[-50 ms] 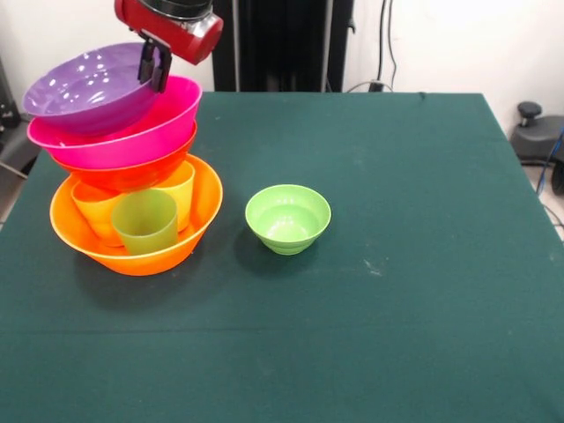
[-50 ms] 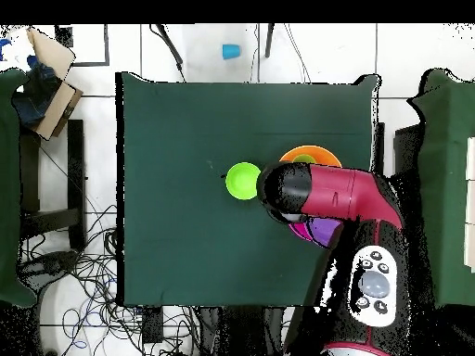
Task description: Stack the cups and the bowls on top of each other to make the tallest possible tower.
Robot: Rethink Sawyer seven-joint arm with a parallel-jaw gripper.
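The tower stands at the table's left: a large orange bowl (image 1: 132,251) holds an orange cup (image 1: 95,211), a green cup (image 1: 145,222) and a yellow cup (image 1: 179,189). Stacked on these are a red-orange bowl (image 1: 132,174), a pink bowl (image 1: 123,132) and a tilted purple bowl (image 1: 84,88). My gripper (image 1: 154,67) hangs over the purple bowl's right rim, its fingers close together astride that rim. A small light green bowl (image 1: 288,218) (image 2: 243,180) sits alone near the table's middle. Overhead, my arm (image 2: 325,195) covers most of the tower; slivers of orange bowl, pink bowl and purple bowl (image 2: 325,232) show.
The dark green table (image 1: 397,264) (image 2: 176,185) spreads to the right of the tower in the front view. A blue cup (image 2: 229,51) lies on the floor beyond the table's edge. A cardboard box (image 2: 51,79) sits off the table's corner.
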